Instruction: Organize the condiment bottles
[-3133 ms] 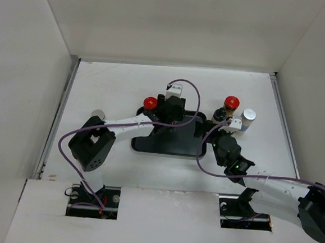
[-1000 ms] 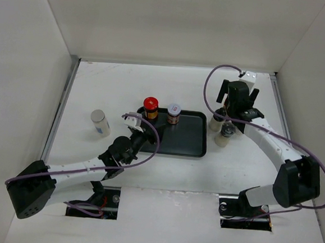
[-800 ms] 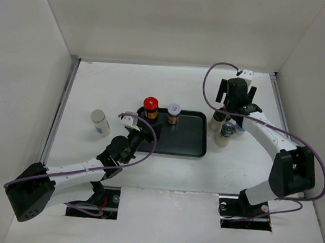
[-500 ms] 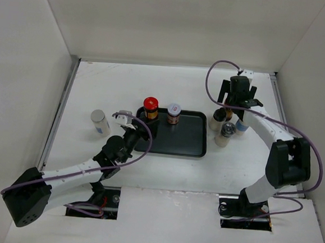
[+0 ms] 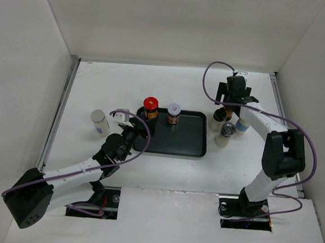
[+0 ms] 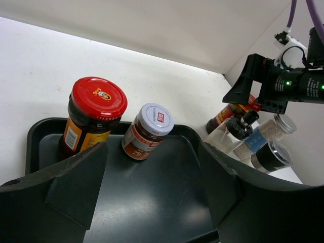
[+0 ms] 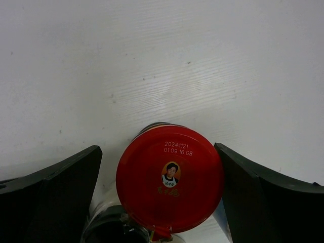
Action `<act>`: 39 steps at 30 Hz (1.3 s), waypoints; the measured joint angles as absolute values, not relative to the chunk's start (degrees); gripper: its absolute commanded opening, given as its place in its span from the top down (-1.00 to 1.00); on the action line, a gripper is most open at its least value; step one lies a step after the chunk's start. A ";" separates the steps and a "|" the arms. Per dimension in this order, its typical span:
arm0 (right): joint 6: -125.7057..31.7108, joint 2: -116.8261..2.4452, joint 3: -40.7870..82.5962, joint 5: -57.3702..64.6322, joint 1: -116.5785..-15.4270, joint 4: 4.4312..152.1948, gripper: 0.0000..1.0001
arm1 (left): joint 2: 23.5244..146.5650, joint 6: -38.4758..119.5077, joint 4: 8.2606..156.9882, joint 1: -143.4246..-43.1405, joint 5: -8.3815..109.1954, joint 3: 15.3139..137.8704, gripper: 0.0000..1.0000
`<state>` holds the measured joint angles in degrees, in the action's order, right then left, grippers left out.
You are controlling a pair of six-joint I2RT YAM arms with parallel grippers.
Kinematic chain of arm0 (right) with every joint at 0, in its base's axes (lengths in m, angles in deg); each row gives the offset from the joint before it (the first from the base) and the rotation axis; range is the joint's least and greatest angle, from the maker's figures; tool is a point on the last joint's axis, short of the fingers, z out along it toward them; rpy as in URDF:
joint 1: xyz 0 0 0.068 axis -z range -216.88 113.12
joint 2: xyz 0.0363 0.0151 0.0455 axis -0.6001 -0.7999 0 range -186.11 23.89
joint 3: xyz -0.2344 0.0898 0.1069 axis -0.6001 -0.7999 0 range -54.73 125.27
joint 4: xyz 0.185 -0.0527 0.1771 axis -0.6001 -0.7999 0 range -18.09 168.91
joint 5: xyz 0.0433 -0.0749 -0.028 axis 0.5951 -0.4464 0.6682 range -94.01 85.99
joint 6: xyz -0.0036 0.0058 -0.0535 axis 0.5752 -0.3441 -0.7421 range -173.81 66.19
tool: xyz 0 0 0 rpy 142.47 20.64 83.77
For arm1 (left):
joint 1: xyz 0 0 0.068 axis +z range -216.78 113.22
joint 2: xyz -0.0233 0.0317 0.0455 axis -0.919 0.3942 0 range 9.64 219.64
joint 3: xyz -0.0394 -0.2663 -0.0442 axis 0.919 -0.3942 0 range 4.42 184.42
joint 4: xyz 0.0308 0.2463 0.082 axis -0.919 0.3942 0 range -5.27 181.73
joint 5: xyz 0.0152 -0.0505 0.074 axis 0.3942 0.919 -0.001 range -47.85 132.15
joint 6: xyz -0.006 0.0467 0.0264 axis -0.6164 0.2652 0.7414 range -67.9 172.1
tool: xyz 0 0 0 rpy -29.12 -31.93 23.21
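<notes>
A red-capped amber bottle (image 5: 150,105) and a brown pale-lidded bottle (image 5: 174,112) stand at the back of the black tray (image 5: 183,143); both show in the left wrist view, red-capped (image 6: 96,119) and brown (image 6: 149,129). My left gripper (image 5: 139,130) is open and empty over the tray's left part. My right gripper (image 5: 233,104) is open, its jaws on either side of the second red-capped bottle (image 7: 169,185) without touching it. A black-capped bottle (image 6: 243,124), a blue-labelled bottle (image 5: 241,125) and a silver-lidded clear bottle (image 5: 225,132) crowd beside it. A white-lidded bottle (image 5: 99,121) stands alone on the left.
A pale bottle (image 5: 216,121) stands right of the tray, touching the cluster. White walls close the table on the left, back and right. My right arm (image 5: 264,121) arcs over the table's right side. The tray's front half (image 6: 152,202) is bare.
The brown bottle now stands free on the tray. My left gripper has drawn back to the tray's left edge. My right gripper has swung to the back right and come over the red cap.
</notes>
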<state>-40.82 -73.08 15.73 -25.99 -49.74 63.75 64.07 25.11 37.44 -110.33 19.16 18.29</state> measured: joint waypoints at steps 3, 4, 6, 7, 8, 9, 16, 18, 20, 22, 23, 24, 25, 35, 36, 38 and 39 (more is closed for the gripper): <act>-40.80 -73.12 15.73 -25.81 -49.39 63.68 -0.64 | 64.07 24.81 37.59 -109.90 19.38 18.29 -0.43; -40.82 -73.21 15.75 -25.81 -49.26 63.64 -0.56 | 64.07 24.70 37.59 -109.76 19.47 18.29 -0.43; -40.71 -73.54 16.08 -25.79 -49.06 63.25 -0.39 | 64.07 24.57 37.62 -109.44 19.60 18.25 -0.45; -40.45 -73.73 16.43 -25.75 -48.91 63.07 -0.30 | 64.07 24.52 37.64 -109.39 19.71 18.25 -0.47; -40.12 -73.86 16.75 -25.64 -48.84 62.96 -0.25 | 64.05 24.48 37.66 -109.24 19.80 18.20 -0.49; -40.07 -73.93 16.91 -25.66 -48.86 62.85 -0.22 | 64.05 24.44 37.72 -109.17 19.91 18.16 -0.53; -39.90 -73.52 17.39 -27.34 -48.86 63.03 -0.17 | 63.94 24.17 38.03 -108.43 20.10 17.33 -0.66; -40.32 -72.79 18.26 -28.30 -48.86 62.99 -0.16 | 63.96 24.15 38.03 -108.26 20.12 17.29 -0.67; -40.91 -71.64 19.53 -29.07 -49.06 63.09 -0.16 | 64.05 24.15 37.99 -108.10 20.15 17.29 -0.68; -41.58 -69.89 20.53 -29.97 -49.48 63.58 -0.15 | 64.27 24.15 37.99 -108.10 20.17 17.29 -0.68; -41.80 -68.79 20.88 -30.42 -49.96 63.97 -0.14 | 64.47 24.15 37.97 -108.10 20.17 17.29 -0.68; -41.95 -67.79 21.10 -30.60 -50.59 64.34 -0.14 | 64.62 24.15 37.99 -108.06 20.17 17.29 -0.68; -42.11 -66.67 21.26 -30.84 -51.49 64.73 -0.14 | 64.73 24.15 38.03 -108.06 20.17 17.29 -0.69; -42.17 -62.76 17.02 -30.86 -67.51 69.50 -0.15 | 64.73 24.17 37.97 -107.89 20.12 17.29 -0.70; -42.00 -62.76 15.86 -30.49 -68.73 69.52 -0.15 | 64.75 24.15 37.99 -107.75 20.12 17.29 -0.70; -41.71 -62.76 13.72 -29.94 -70.52 69.46 -0.17 | 64.93 24.15 37.99 -107.62 20.10 17.29 -0.70; -41.58 -62.85 12.78 -29.79 -71.22 69.32 -0.17 | 65.04 24.15 37.99 -107.56 20.10 17.29 -0.70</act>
<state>-41.58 -62.85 12.78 -29.79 -71.22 69.32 65.04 24.15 37.99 -107.56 20.10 17.29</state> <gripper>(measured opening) 0.752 0.848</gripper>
